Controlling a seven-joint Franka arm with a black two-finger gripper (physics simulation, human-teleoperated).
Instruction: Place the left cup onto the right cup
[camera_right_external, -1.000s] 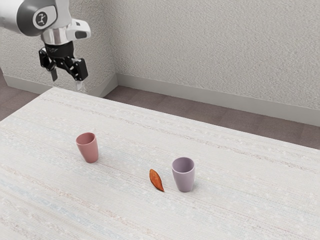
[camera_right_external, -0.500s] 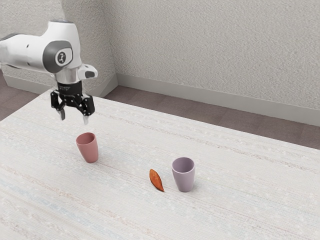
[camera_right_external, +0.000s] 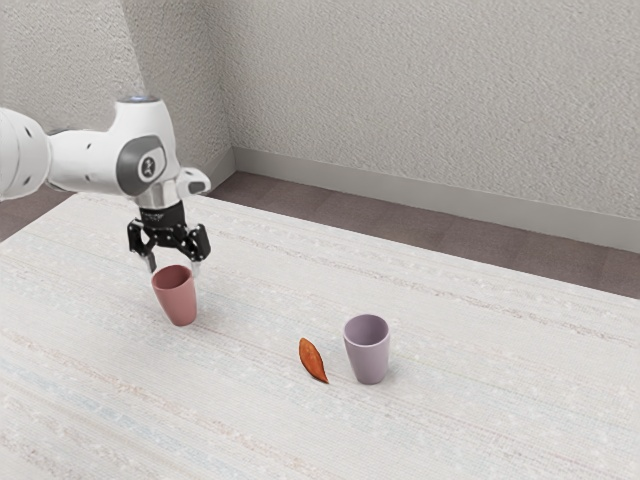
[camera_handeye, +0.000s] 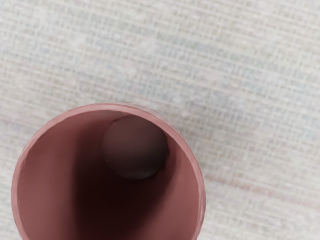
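My pincer (camera_right_external: 173, 266) hangs released, its two black fingers spread wide and pointing down. It is right at the rim of the pink cup (camera_right_external: 176, 298). One fingertip sits on either side of the cup's mouth, and I cannot tell whether either one touches the rim. Nothing is clamped between them.

The pink cup stands upright on the pale table (camera_right_external: 480, 400), directly beneath the pincer. From the hand's camera I look straight down into this cup (camera_handeye: 60, 190). I see its round pink wall and the dark floor inside it, with the table's woven-looking surface (camera_handeye: 240, 60) all around it.

The purple cup (camera_right_external: 366, 348) is well apart from the pincer, toward the exterior view's right and closer to the camera. It is also upright, with its mouth open to the top. A small orange-red leaf-shaped piece (camera_right_external: 313, 360) lies flat on the table between the pincer and the purple cup. It is just beside the purple cup and far from the pink one. The white arm (camera_right_external: 90, 160) reaches in from the exterior view's left, with its wrist bent down over the pink cup.
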